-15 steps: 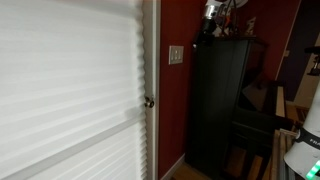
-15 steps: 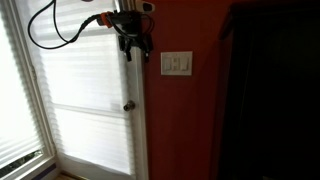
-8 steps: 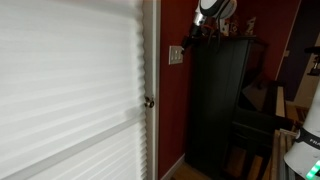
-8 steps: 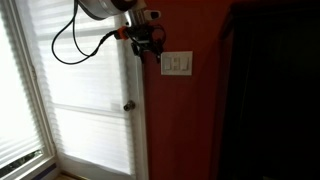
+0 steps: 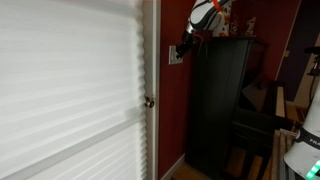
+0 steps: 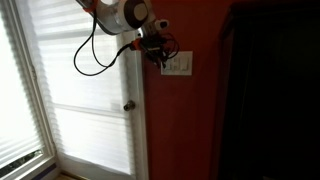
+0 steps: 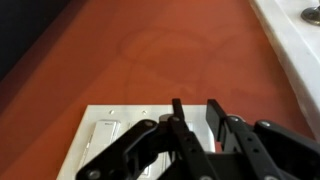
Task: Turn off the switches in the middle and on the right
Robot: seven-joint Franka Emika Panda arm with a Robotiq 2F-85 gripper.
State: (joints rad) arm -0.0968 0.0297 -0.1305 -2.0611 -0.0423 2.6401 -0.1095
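The switches sit in a pale wall plate (image 7: 108, 128) on the red wall; in the wrist view one toggle (image 7: 105, 137) shows at its left, and the others lie behind my fingers. My gripper (image 7: 195, 108) hovers right over the plate's right part, its black fingers (image 7: 215, 112) close together with a narrow gap and nothing between them. In both exterior views the gripper (image 6: 160, 55) (image 5: 185, 48) is at the plate (image 6: 180, 66) (image 5: 175, 57), partly covering it. Whether a fingertip touches a toggle cannot be told.
A white door with pleated blinds (image 5: 70, 90) and a round metal doorknob (image 5: 149, 101) (image 6: 128, 106) stands beside the plate. A tall dark cabinet (image 5: 220, 100) (image 6: 275, 90) rises on the plate's other side. The arm's cable (image 6: 95, 45) loops in front of the door.
The arm has swung across to the wall plate, and the jaws have narrowed from wide open to a slim gap.
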